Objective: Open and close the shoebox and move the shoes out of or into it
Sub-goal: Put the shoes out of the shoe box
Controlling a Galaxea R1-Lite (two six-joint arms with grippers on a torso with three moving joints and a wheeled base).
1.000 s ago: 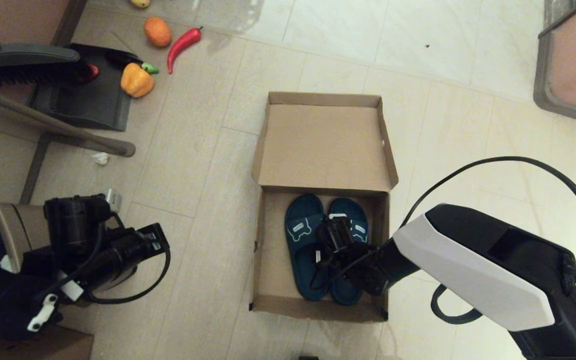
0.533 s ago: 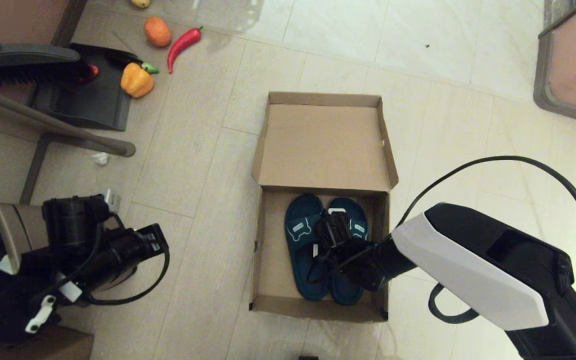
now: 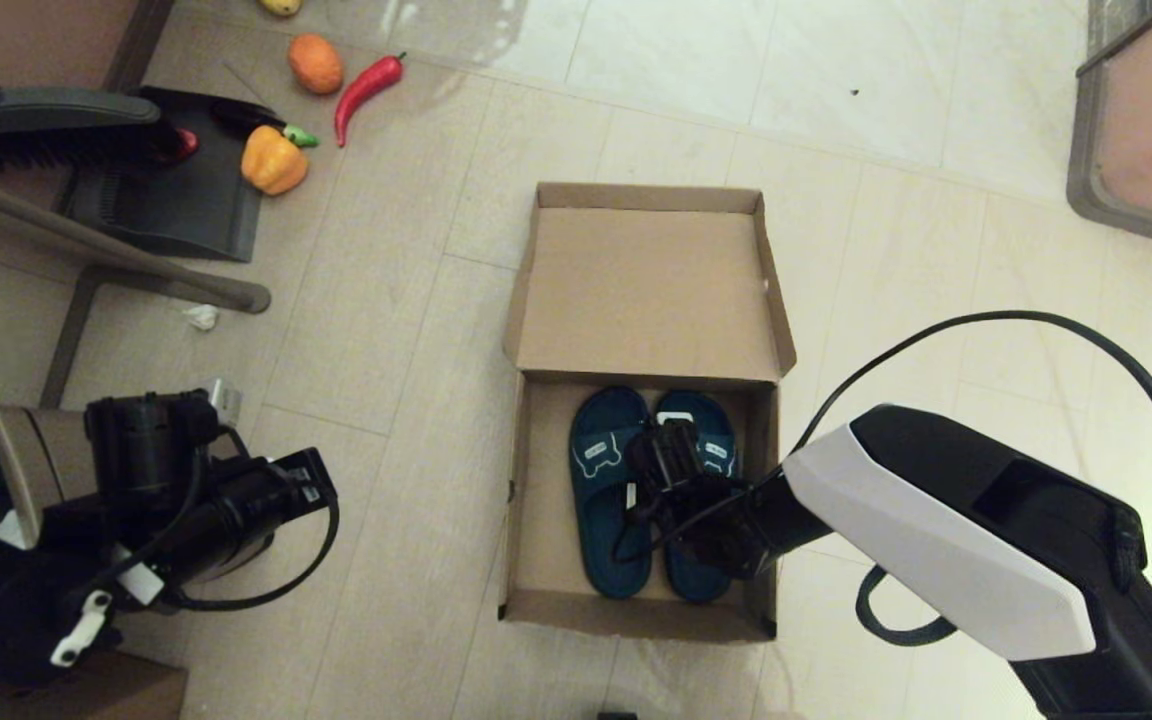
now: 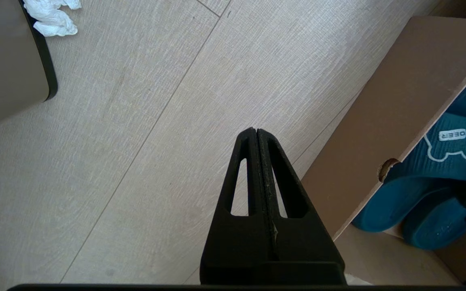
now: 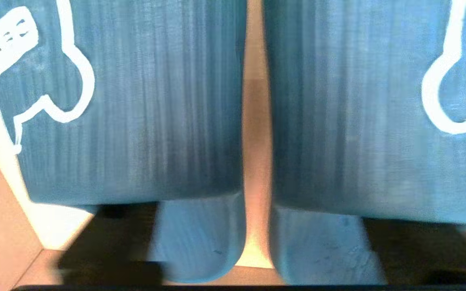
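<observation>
The brown cardboard shoebox (image 3: pixel 538 500) stands on the floor with its flap lid (image 3: pixel 646 290) laid open away from me. Both teal slippers lie side by side inside, the left one (image 3: pixel 601 480) and the right one (image 3: pixel 714 455). My right gripper (image 3: pixel 671 455) reaches down into the box over their straps. In the right wrist view the two straps (image 5: pixel 136 121) fill the picture, and the dark fingers (image 5: pixel 107 238) stand wide apart, one under each strap, so the gripper is open. My left gripper (image 4: pixel 256 135) hangs shut and empty over the floor left of the shoebox (image 4: pixel 399 101).
A dustpan with a brush (image 3: pixel 166 190), a yellow pepper (image 3: pixel 274 160), a red chili (image 3: pixel 366 85) and an orange (image 3: pixel 315 63) lie at the far left. Crumpled paper (image 3: pixel 202 317) lies near a brown bin (image 4: pixel 6 60). Furniture (image 3: pixel 1146 130) stands far right.
My right gripper has pushed a little farther forward over the straps, and the slippers have shifted slightly toward the lid. The left arm has barely moved.
</observation>
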